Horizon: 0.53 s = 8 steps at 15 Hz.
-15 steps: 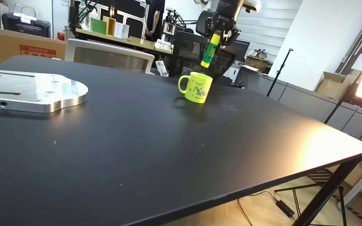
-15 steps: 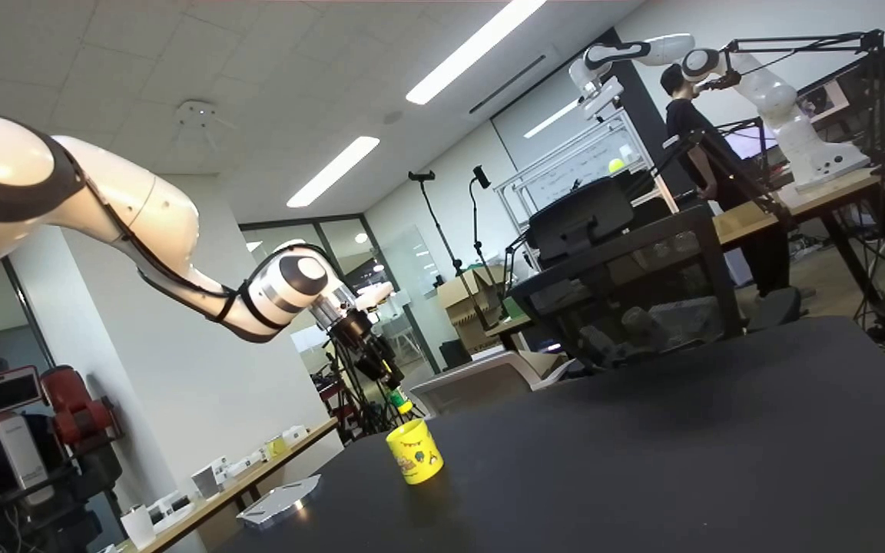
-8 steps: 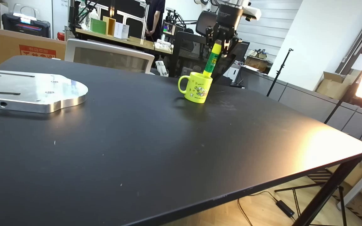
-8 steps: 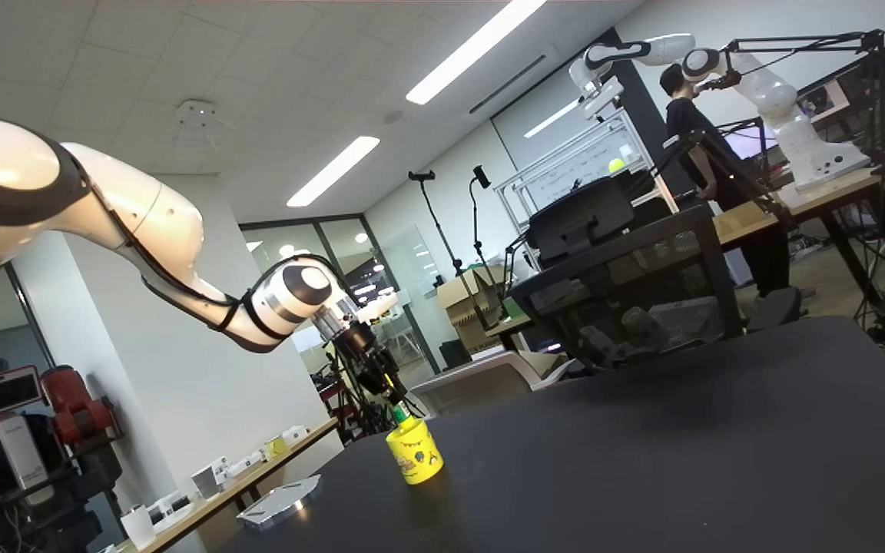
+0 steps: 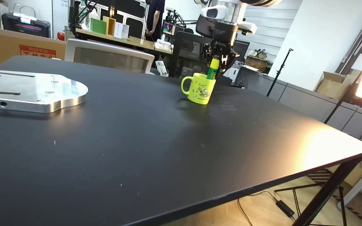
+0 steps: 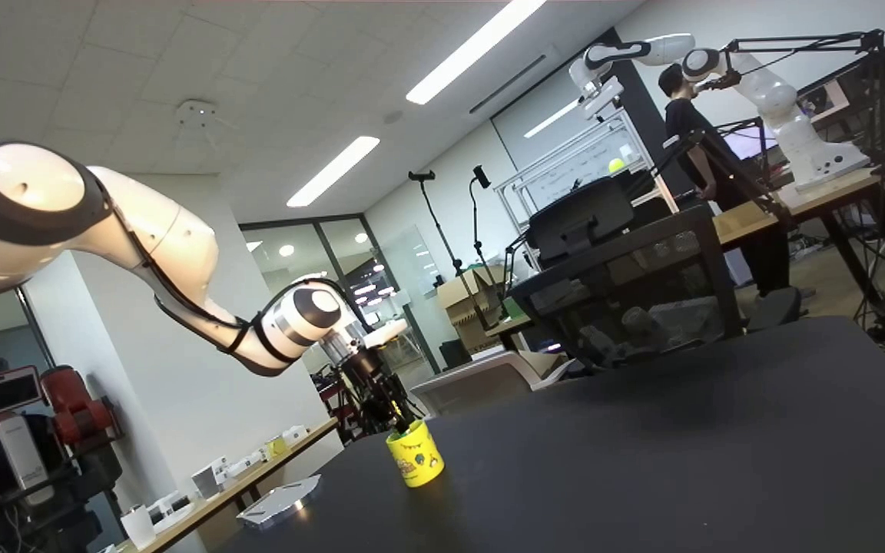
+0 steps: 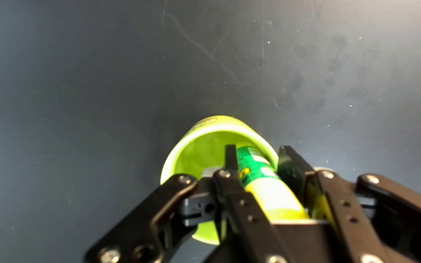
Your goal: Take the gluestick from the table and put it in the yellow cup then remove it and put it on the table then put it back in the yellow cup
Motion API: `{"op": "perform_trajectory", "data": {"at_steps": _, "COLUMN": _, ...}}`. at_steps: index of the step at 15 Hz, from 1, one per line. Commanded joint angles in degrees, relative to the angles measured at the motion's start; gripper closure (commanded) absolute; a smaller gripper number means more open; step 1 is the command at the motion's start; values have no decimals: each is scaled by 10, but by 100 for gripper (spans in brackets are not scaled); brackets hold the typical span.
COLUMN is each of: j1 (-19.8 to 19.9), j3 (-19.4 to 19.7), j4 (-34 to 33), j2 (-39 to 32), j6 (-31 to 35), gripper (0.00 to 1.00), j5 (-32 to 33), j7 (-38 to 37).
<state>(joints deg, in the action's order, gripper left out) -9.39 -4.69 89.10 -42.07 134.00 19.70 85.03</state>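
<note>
The yellow cup [image 5: 198, 89] stands on the black table [image 5: 149, 150] near its far edge, handle to the left in that exterior view. The cup also shows in an exterior view [image 6: 416, 457] and in the wrist view [image 7: 225, 126]. The gluestick [image 5: 212, 71] leans, tilted, with its green lower part inside the cup and its yellow end above the rim. In the wrist view the gluestick [image 7: 270, 195] lies between the fingers of my gripper [image 7: 257, 159], which is shut on it. One finger reaches inside the cup; the other is at its rim. The stick's bottom is hidden.
A silver metal plate [image 5: 33, 91] lies on the table, left of the cup; it also shows in an exterior view [image 6: 280, 501]. A white-framed chair [image 5: 108, 56] and a dark mesh chair [image 6: 634, 292] stand at the table's edges.
My gripper has moved down with the gluestick. The stick has gone from above the cup to inside it. The cup has shifted slightly to the right in an exterior view.
</note>
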Motion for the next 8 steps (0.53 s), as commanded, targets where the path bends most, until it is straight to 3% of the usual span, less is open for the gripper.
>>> {"op": "perform_trajectory", "data": {"at_steps": 1, "j1": -10, "j3": 9, "j4": -24, "j2": -21, "j6": -10, "gripper": 40, "j5": 19, "j7": -38}}
{"op": "perform_trajectory", "data": {"at_steps": 6, "j1": -11, "j3": 5, "j4": -18, "j2": -10, "j6": -4, "gripper": 8, "j5": 24, "j7": -43}}
{"op": "perform_trajectory", "data": {"at_steps": 8, "j1": -15, "j3": 5, "j4": -8, "j2": 2, "j6": 2, "gripper": 0, "j5": 29, "j7": -46}}
